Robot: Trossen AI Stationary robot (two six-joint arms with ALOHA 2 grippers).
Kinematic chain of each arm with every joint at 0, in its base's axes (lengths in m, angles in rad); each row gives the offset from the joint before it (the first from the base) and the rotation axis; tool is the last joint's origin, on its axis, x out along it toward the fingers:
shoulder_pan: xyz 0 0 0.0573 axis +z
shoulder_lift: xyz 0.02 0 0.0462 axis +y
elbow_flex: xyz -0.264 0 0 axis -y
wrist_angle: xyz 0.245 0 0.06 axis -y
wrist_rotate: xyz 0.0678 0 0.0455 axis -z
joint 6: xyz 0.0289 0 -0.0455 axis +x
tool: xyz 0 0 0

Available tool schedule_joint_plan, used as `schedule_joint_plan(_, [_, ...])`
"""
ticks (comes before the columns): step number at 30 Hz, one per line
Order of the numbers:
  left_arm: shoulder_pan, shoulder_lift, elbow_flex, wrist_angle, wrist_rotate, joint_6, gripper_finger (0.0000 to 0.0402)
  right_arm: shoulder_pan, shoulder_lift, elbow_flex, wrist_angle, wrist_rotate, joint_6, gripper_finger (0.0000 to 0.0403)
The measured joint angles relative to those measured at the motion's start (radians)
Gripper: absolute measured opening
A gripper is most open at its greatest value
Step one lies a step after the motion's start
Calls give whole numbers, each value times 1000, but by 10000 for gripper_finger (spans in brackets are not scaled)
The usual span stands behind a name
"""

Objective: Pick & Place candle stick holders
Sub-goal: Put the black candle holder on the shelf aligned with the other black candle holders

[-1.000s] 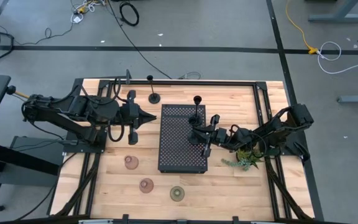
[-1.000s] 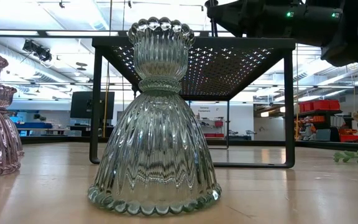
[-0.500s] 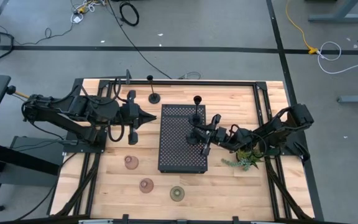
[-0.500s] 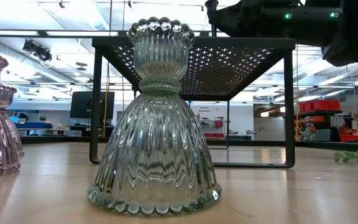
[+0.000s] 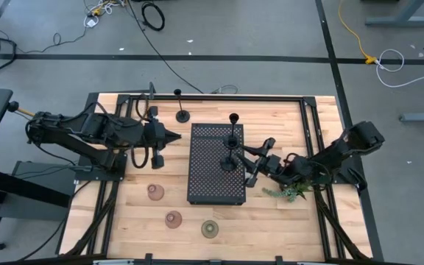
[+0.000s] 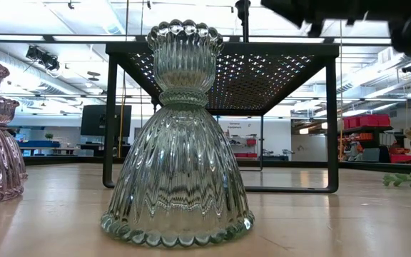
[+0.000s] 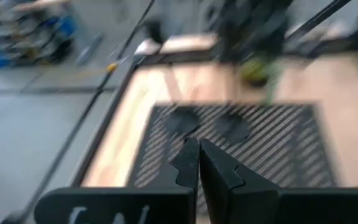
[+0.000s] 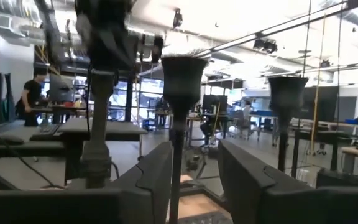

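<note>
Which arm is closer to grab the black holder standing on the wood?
Left: the left gripper sits near that black holder, while the right gripper is across the tray.

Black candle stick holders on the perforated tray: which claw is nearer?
Right. The right claw sits just beside the holders, open; the left claw waits shut beyond the tray's opposite edge.

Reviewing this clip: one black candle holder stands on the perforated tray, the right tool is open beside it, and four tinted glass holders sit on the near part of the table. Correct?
Not quite. The high view shows three glass holders, two pinkish and one green, not four. Also, two black candle holders stand on the perforated tray, not one, with the right tool open beside them.
</note>
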Motion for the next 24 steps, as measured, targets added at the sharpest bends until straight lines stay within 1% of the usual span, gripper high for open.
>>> schedule_joint_plan(3, [3,0,0,-101,-108,-50,16,42,-49,0,-21,76,-47,138])
schedule_joint_plan(5, [15,4,-15,-133,-164,-93,16,69,-81,0,-37,136,-80,141])
schedule_joint_plan(8, [45,-4,-101,-158,-222,-161,16,104,-124,0,-65,186,-107,142])
schedule_joint_plan(10, [79,-19,-191,-120,-248,-203,16,120,-141,0,-81,194,-109,142])
schedule_joint_plan(13, [149,-43,-376,56,-303,-213,16,133,-153,0,-112,186,-110,140])
schedule_joint_plan(16, [254,-79,-550,304,-301,-188,16,140,-155,0,-125,182,-109,139])
schedule_joint_plan(20, [403,-103,-755,604,-181,-171,22,145,-155,0,-140,176,-103,139])
schedule_joint_plan(24, [545,-105,-897,794,-68,-180,58,146,-155,0,-157,143,-80,139])
